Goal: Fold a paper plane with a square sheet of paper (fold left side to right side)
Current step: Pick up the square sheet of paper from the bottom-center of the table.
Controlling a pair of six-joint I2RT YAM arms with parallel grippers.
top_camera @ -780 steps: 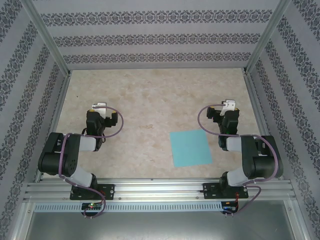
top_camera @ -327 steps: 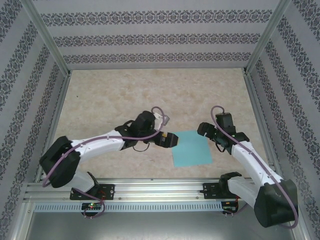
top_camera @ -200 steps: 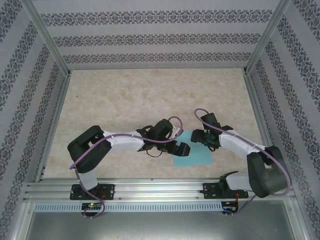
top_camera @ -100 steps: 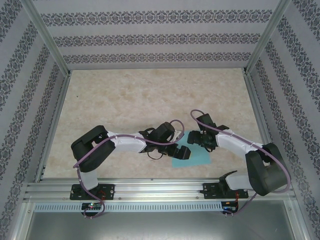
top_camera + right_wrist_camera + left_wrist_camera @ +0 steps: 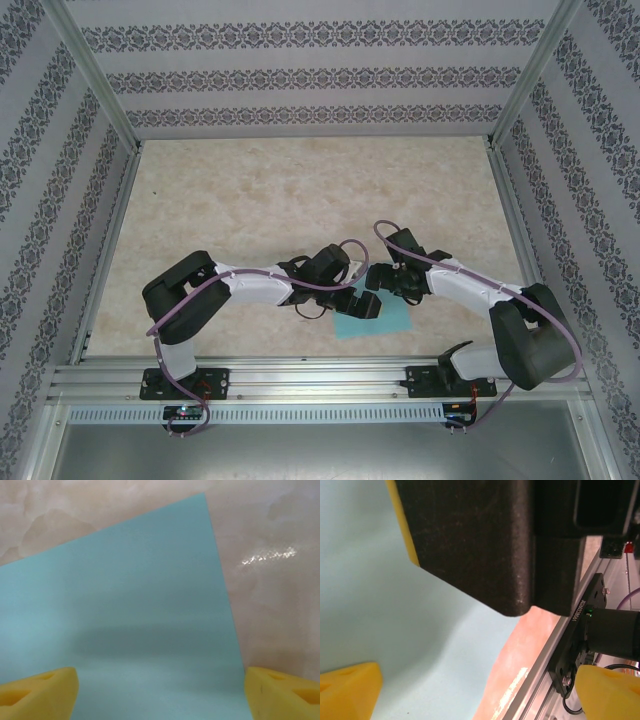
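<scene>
Your left fingers are released, spread wide with nothing between them. They hang close over the sheet; whether they touch it I cannot tell. A black finger of your right gripper, with a yellow edge, sits just above the same sheet, right in front of the left wrist camera. Past the sheet's edge you see a strip of table, then the rail with a black mount on it.

Your right fingers are released too, set well apart and gripping nothing. The sheet lies flat beneath them, one corner pointing toward the top of the right wrist view, with bare table beyond two of its edges.

From above, the left fingers and the right fingers come nearly together over the left part of the sheet. The sheet lies on the table near the front edge, right of centre. The left arm reaches across from the left, and the right arm bends in from the right.
</scene>
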